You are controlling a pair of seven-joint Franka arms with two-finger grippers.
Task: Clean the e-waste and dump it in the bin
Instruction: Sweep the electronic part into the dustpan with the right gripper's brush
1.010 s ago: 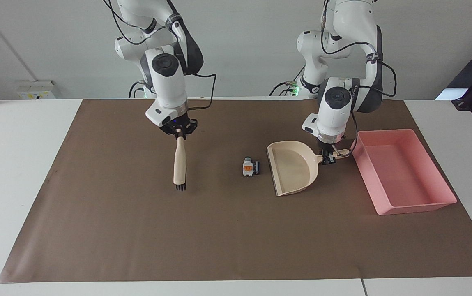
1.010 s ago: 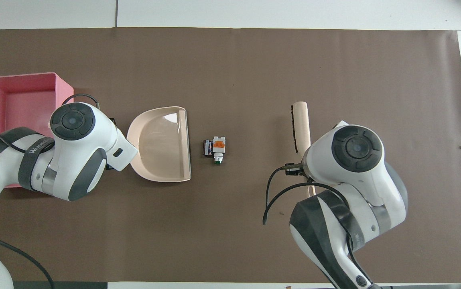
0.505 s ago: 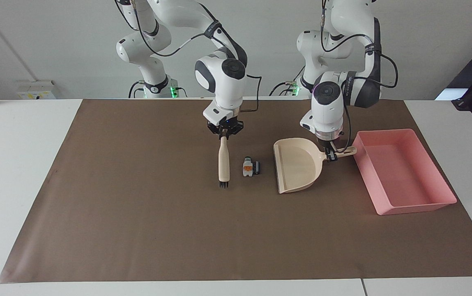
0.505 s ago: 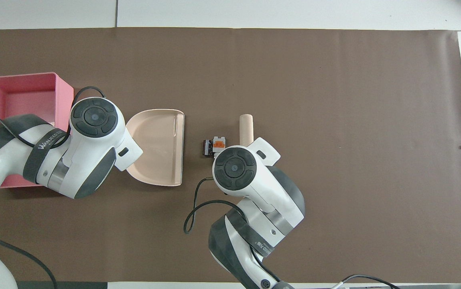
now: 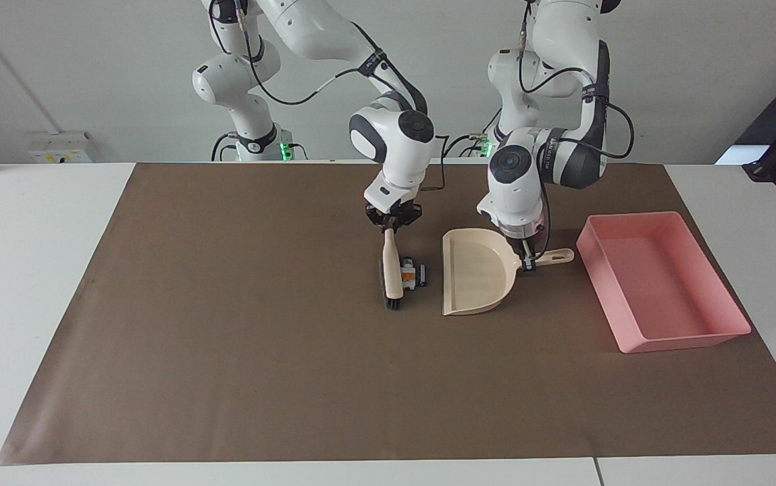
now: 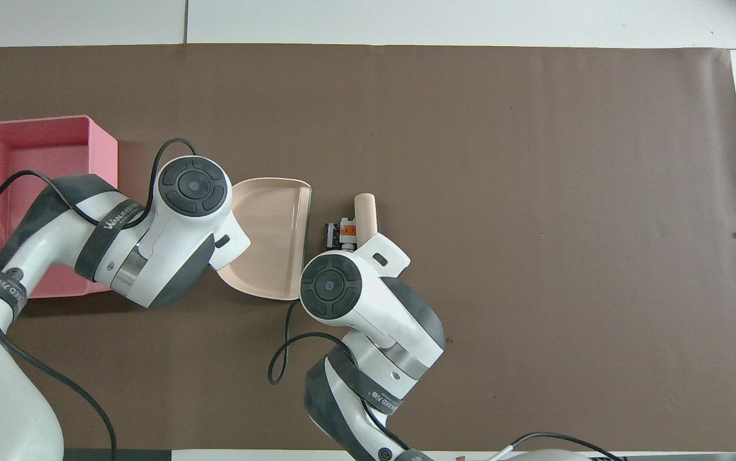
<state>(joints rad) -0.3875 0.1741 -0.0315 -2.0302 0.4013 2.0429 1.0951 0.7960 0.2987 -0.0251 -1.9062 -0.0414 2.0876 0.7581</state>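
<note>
The e-waste [image 5: 413,273] is a tiny cluster on the brown mat: a white-grey scrap with an orange mark and a black scrap; it also shows in the overhead view [image 6: 340,232]. My right gripper [image 5: 393,226] is shut on the top of a beige brush [image 5: 392,277], whose dark bristles touch the mat right beside the scraps, toward the right arm's end. My left gripper [image 5: 526,260] is shut on the handle of the beige dustpan [image 5: 475,273], whose open edge faces the scraps with a small gap. The pink bin [image 5: 685,339] stands beside the dustpan, toward the left arm's end.
The brown mat [image 5: 225,351] covers most of the white table. In the overhead view both wrists hide the grippers; the brush tip [image 6: 366,214], dustpan [image 6: 271,224] and bin [image 6: 22,128] show beside them.
My right gripper has carried the brush from the right arm's end of the mat up against the scraps. My left gripper has shifted and turned the dustpan a little toward them.
</note>
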